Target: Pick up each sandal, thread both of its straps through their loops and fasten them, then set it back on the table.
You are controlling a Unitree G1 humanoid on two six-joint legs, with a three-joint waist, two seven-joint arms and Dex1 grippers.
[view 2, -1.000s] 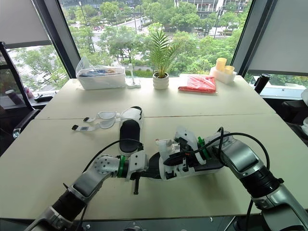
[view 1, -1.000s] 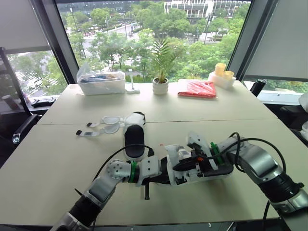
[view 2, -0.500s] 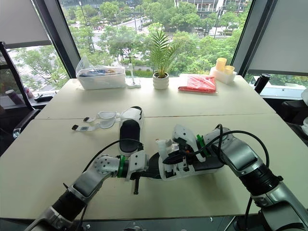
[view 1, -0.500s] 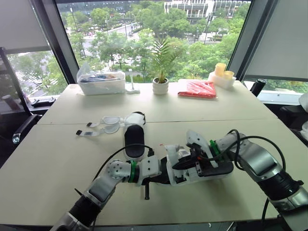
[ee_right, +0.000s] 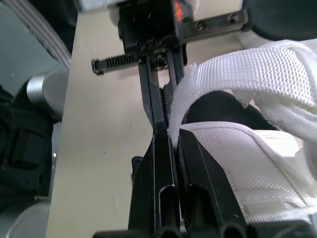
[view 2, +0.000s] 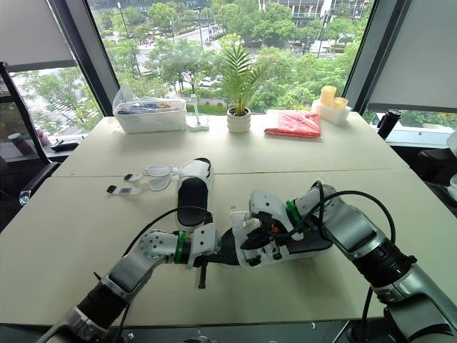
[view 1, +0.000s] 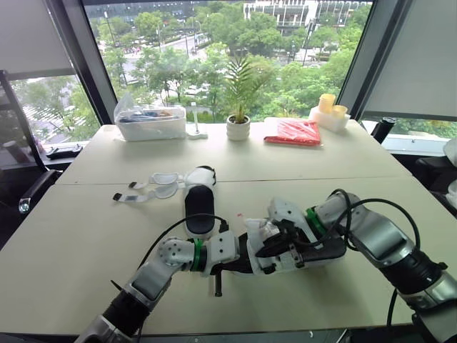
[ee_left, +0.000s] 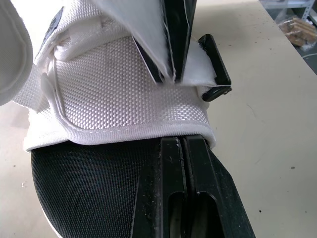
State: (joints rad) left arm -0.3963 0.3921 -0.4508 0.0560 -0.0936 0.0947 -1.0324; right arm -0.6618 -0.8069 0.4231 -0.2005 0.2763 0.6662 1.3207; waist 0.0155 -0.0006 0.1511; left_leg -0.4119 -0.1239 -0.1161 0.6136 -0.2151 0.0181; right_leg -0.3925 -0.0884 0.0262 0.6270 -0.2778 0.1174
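A white sandal with a black sole (view 1: 323,251) lies on the table's front middle between both grippers. My left gripper (ee_left: 182,143) is shut against the front edge of the sandal, at the rim of its white mesh upper (ee_left: 119,94). My right gripper (ee_right: 173,135) is shut on the end of a white strap (ee_right: 247,74), holding it beside the black loop (ee_left: 216,69). The second sandal (view 1: 199,204) lies flat farther back on the table, its straps (view 1: 152,187) spread open to its left.
Along the far edge of the table (view 1: 86,236) stand a clear plastic box (view 1: 151,123), a small potted plant (view 1: 238,127), a red packet (view 1: 293,132) and yellow cups on a white holder (view 1: 329,109). A seam crosses the table behind the nearer sandal.
My right gripper has barely moved with the strap end. The left arm and the second sandal have stayed in place.
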